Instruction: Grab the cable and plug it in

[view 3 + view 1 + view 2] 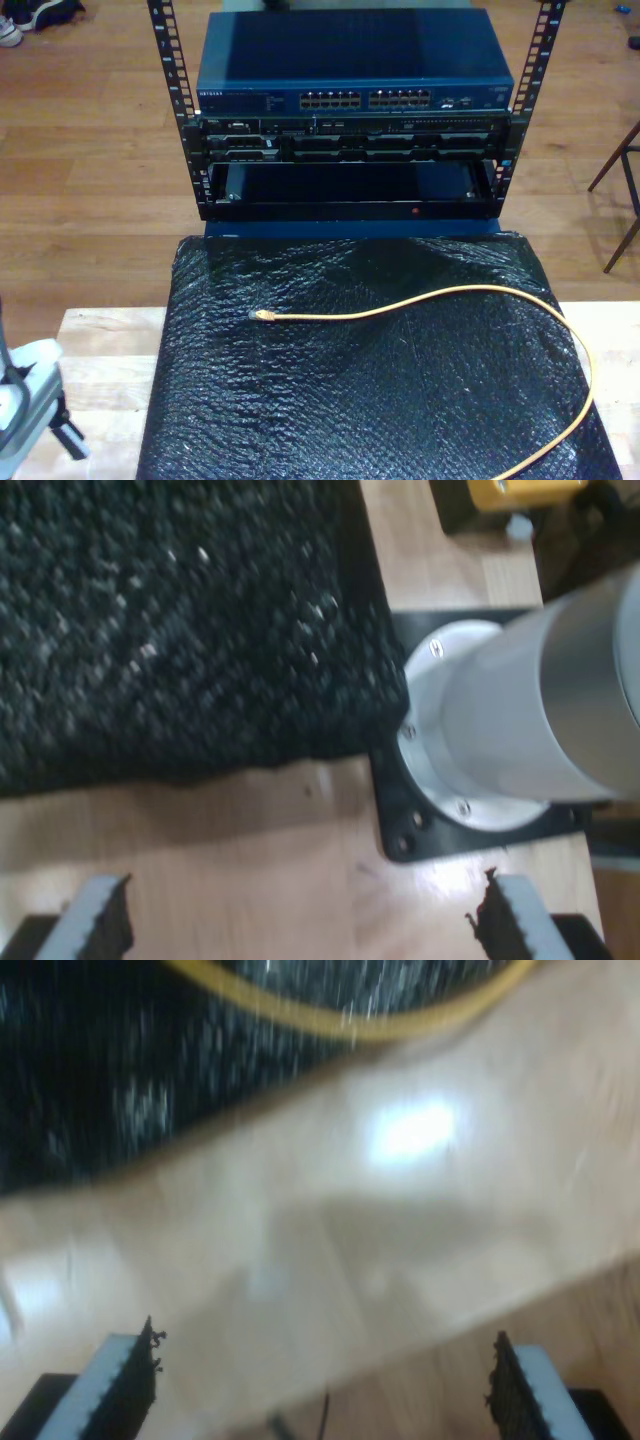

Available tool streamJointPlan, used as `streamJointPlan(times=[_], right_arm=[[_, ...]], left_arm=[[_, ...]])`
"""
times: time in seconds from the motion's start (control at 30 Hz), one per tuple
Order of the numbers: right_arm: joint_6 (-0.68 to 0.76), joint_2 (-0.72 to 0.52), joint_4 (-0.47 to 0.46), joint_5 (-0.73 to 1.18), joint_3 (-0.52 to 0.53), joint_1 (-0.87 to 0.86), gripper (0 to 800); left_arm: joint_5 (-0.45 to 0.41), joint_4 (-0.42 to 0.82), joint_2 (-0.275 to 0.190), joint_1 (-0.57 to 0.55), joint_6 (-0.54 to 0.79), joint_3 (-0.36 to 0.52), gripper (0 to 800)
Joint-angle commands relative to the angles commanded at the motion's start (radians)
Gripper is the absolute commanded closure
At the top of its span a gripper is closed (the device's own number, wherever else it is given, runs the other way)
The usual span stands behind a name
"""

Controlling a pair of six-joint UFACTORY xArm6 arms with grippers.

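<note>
cable [430,300] lies loose on black mat [350,400] (plug unheld).

black mat [370,400] open around the cable [420,298], rack [350,120] blocking behind

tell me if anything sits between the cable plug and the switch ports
Nothing visible blocks that path. The cable lies loose on the black mat, its plug pointing toward the exterior view's left. Between it and the switch with its port row there is just bare mat, the rack's open lower bay and other rack units.
</note>
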Motion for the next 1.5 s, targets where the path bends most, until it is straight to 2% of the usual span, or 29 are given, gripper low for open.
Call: streamJointPlan(times=[0.1,0.27,0.5,0.7,1.0,1.27,1.5], right_arm=[[0.029,0.009,0.008,-0.006,-0.005,0.058,17],[0.092,0.064,0.008,-0.009,-0.054,0.158,14],[0.183,0.124,0.009,-0.015,-0.118,0.267,14],[0.267,0.150,0.009,-0.104,-0.135,0.396,14],[0.370,0.215,0.008,-0.216,-0.164,0.624,14],[0.430,0.319,0.003,-0.304,-0.213,0.772,16],[0.482,0.431,-0.005,-0.361,-0.265,0.898,16]], left_arm=[[-0.006,-0.028,0.008,-0.028,-0.031,-0.002,0],[-0.008,-0.043,0.049,-0.075,-0.126,-0.035,0],[-0.011,-0.069,0.052,-0.169,-0.215,-0.049,0],[-0.032,-0.103,0.052,-0.235,-0.279,-0.048,0],[-0.078,-0.106,0.060,-0.244,-0.299,-0.052,0],[-0.091,-0.106,0.083,-0.242,-0.334,-0.101,0],[-0.107,-0.106,0.103,-0.241,-0.345,-0.106,0]])
